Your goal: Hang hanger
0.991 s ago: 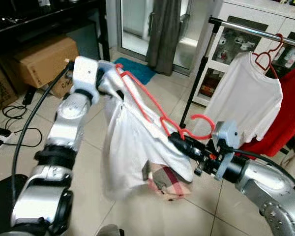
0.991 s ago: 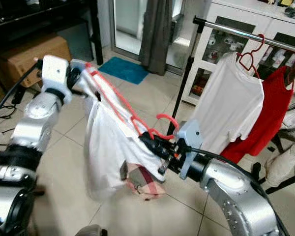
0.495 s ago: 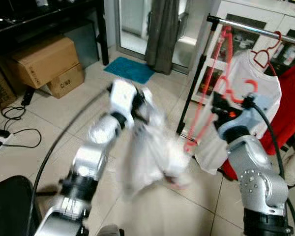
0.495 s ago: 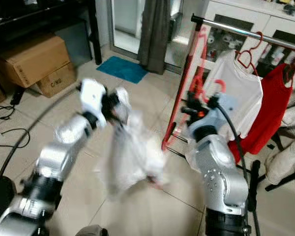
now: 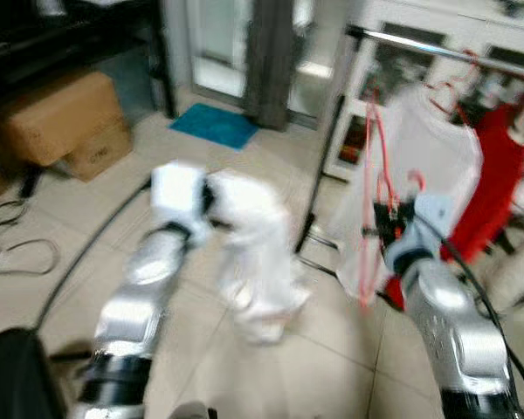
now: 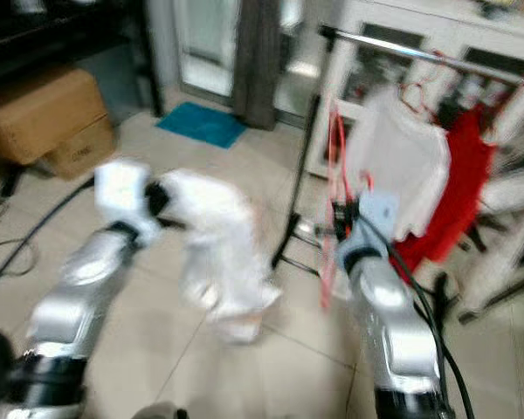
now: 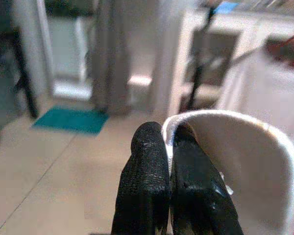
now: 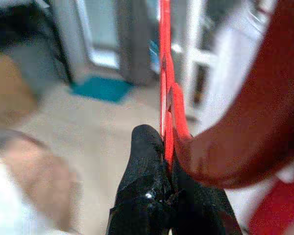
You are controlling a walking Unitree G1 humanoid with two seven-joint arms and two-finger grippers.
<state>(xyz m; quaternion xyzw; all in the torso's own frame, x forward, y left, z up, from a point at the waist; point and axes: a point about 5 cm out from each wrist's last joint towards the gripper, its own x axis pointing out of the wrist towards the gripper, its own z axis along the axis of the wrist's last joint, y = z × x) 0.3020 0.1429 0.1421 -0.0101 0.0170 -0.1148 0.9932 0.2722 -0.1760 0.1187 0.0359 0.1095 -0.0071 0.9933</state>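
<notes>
My right gripper (image 5: 386, 223) is shut on a red plastic hanger (image 5: 368, 179), which stands upright and bare beside the rack's black post (image 5: 325, 166). In the right wrist view the black fingers (image 8: 146, 161) pinch the hanger's neck (image 8: 165, 83) just under its hook (image 8: 245, 127). My left gripper (image 5: 211, 197) is shut on a white shirt (image 5: 253, 253) that hangs loose over the floor, clear of the hanger. The left wrist view shows the fingers (image 7: 147, 161) clamped on the shirt's edge (image 7: 235, 147). The chrome rack bar (image 5: 445, 51) runs above, to the right. All of it is blurred.
On the bar hang a white shirt (image 5: 441, 148) on a red hanger and a red shirt (image 5: 502, 170). Behind the rack stands a white cabinet (image 5: 402, 65). Cardboard boxes (image 5: 61, 122) and cables (image 5: 17, 209) lie at the left; a teal mat (image 5: 214, 127) and a curtain (image 5: 271, 52) are ahead.
The hanger has come out of the white shirt. My right gripper swung it upright beside the rack post, then sank a little. My left gripper moved right with the shirt. The camera shifted.
</notes>
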